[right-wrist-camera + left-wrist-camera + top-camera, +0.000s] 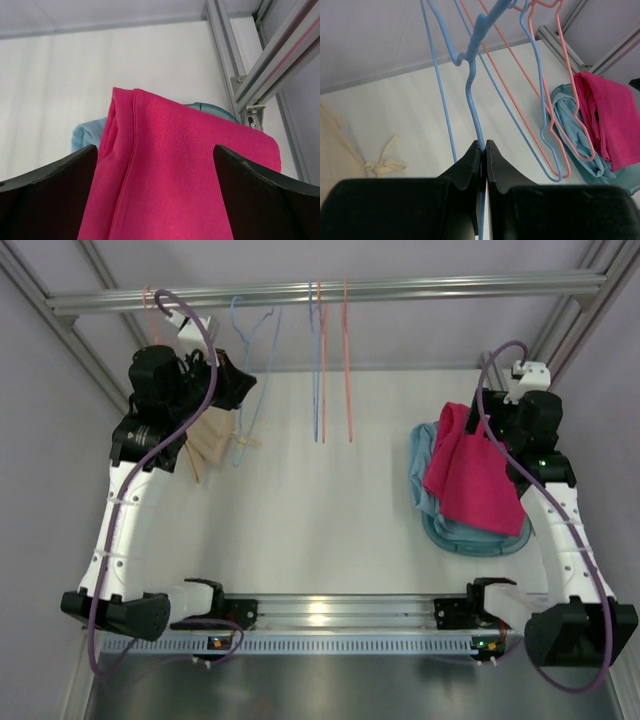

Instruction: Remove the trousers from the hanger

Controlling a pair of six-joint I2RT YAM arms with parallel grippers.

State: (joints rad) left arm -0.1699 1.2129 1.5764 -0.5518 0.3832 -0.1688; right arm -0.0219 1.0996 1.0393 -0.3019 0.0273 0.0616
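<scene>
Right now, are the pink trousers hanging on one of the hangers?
No, the pink trousers lie on top of the light blue trousers on the table, away from the hangers.

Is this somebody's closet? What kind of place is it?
Probably a robot test bench, not a closet: a metal frame rail holds hangers, and two robot arms are bolted to a white table.
</scene>
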